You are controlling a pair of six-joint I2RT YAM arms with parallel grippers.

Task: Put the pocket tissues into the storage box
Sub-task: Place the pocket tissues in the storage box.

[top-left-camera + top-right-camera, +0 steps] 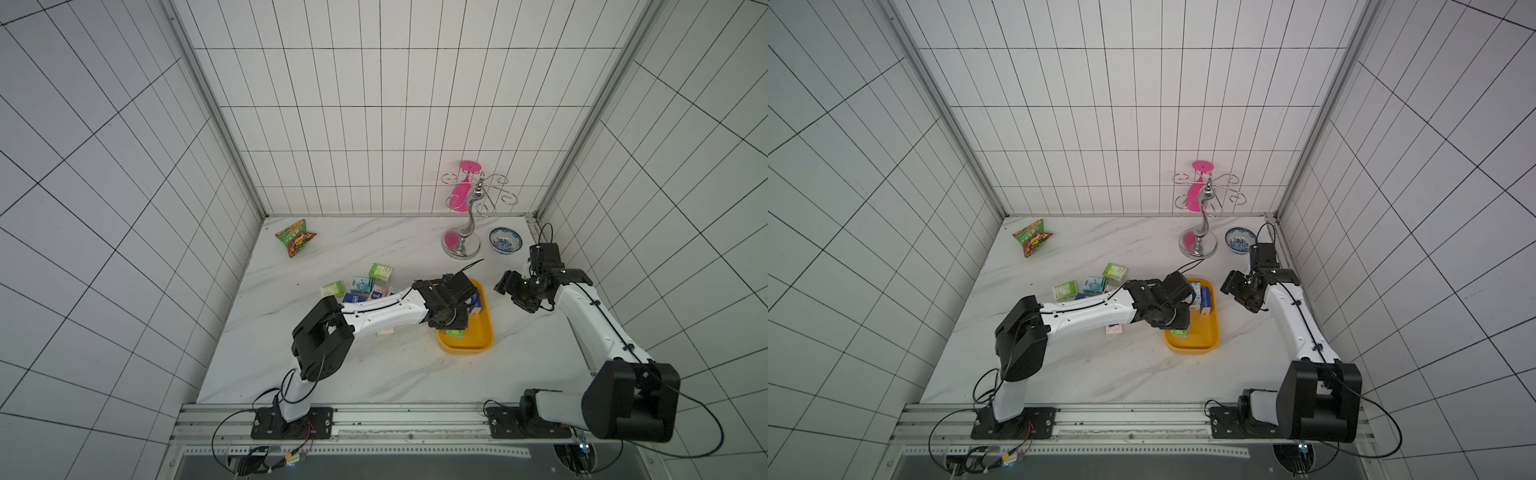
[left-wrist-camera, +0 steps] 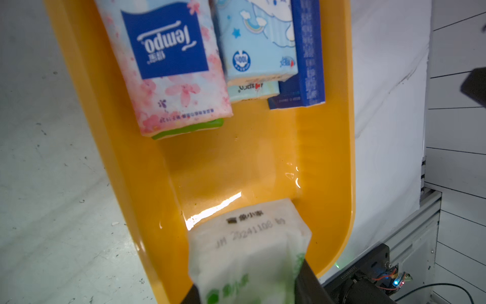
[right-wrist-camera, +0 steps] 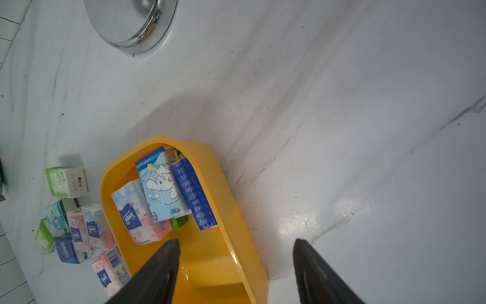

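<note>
The yellow-orange storage box point(image 1: 482, 347) point(image 2: 339, 158) lies right of the table's centre. In it lie a pink packet point(image 2: 168, 65), a light blue one point(image 2: 257, 39) and a dark blue one point(image 2: 307, 52) of pocket tissues. My left gripper point(image 2: 247, 292) point(image 1: 455, 326) is shut on a white-green packet point(image 2: 247, 244), low over the box's near end. Several loose packets point(image 1: 365, 286) point(image 3: 79, 231) sit on the table left of the box, partly hidden by my left arm. My right gripper point(image 3: 236, 243) point(image 1: 503, 284) hangs open and empty to the right of the box's far end.
A green-orange snack bag point(image 1: 296, 237) lies at the back left. A chrome hook stand point(image 1: 461, 245) and a small blue-and-white bowl point(image 1: 505, 240) stand at the back right. Tiled walls close in the left, back and right sides.
</note>
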